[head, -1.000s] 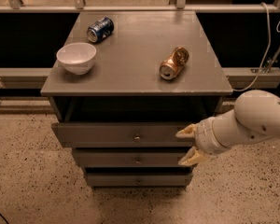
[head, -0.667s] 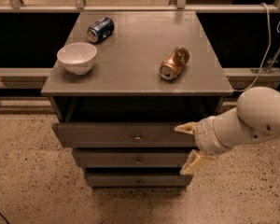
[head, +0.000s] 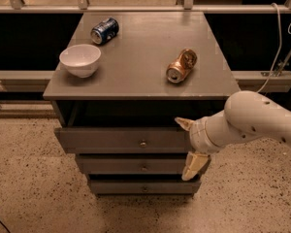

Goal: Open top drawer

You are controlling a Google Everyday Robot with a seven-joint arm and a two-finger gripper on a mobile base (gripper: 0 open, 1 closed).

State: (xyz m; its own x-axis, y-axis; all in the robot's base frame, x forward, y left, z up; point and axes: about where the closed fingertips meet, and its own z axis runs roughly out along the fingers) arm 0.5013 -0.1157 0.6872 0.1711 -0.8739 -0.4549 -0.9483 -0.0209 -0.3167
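The top drawer (head: 121, 140) is a wide grey front with a small round metal knob (head: 143, 143) at its centre, under the grey cabinet top (head: 136, 62). It stands pulled out a little, ahead of the two narrower drawers below. My gripper (head: 189, 144) is at the drawer front's right end, to the right of the knob. It is open: one tan finger (head: 184, 124) is at the drawer's top edge, the other (head: 193, 165) hangs below its bottom edge. The white arm (head: 252, 120) reaches in from the right.
On the cabinet top lie a white bowl (head: 80, 59) at the left, a blue can (head: 105, 30) on its side at the back and a copper can (head: 181, 66) on its side at the right. Speckled floor (head: 29, 178) surrounds the cabinet. A rail (head: 145, 8) runs behind.
The fingers have spread wider apart, the lower one dropping below the top drawer's front. The arm has shifted only slightly. The drawer has not visibly moved.
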